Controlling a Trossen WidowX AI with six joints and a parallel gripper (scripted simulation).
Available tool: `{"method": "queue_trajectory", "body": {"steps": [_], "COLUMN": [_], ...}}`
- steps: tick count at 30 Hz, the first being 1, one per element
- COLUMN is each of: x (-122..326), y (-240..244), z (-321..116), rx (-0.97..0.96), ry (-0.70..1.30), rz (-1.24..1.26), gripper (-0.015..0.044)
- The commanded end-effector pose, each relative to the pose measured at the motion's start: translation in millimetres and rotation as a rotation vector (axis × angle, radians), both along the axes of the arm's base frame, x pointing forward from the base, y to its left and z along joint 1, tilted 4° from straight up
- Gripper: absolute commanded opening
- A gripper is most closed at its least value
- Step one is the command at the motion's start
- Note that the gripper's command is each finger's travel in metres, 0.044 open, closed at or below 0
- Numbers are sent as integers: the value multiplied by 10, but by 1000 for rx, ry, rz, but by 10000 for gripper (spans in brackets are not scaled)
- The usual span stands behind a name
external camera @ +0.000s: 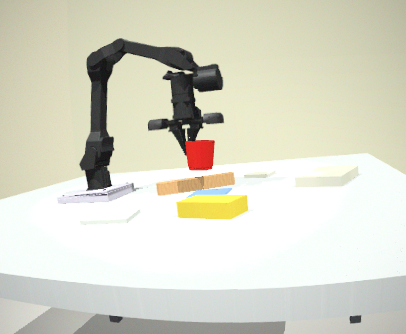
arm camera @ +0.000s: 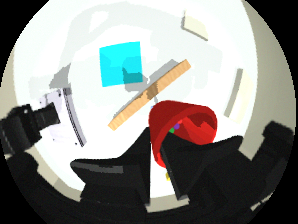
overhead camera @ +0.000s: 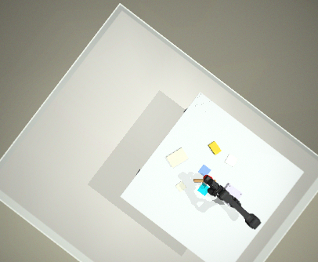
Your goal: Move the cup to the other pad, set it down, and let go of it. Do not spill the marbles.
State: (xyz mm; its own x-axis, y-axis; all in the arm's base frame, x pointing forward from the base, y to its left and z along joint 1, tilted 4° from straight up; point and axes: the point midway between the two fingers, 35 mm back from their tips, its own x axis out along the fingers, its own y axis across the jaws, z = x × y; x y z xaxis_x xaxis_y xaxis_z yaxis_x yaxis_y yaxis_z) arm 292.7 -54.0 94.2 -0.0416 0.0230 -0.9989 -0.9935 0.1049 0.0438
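So the biggest thing here is the white counter, and the black arm stands on it, on a pale lavender base plate. It reaches up, over and back down.

Next size down is a cream block, lying flat off on its own. Then there's a long wooden bar, which sits between the two pads, a cyan one and a blue one.

The red cup is up in the air, clear of the wooden bar, and pretty much upright in the exterior view. The fingers are clamped on its wall, one of them reaching inside the rim. It's not on either pad.

Smaller stuff: a yellow block near the blue pad, a thin white tile near that, and a little cream tile on the far side of the pads from it. Tiniest are the marbles, with a green and a purple one showing inside the cup.
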Motion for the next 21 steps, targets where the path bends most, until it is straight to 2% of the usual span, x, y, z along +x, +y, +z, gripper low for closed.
{"method": "queue_trajectory", "body": {"steps": [1, 21], "x": [-69, -308], "y": [110, 543], "z": [15, 48], "rx": [2, 6], "ry": [-5, -4], "rz": [-3, -4], "gripper": [0, 0]}}
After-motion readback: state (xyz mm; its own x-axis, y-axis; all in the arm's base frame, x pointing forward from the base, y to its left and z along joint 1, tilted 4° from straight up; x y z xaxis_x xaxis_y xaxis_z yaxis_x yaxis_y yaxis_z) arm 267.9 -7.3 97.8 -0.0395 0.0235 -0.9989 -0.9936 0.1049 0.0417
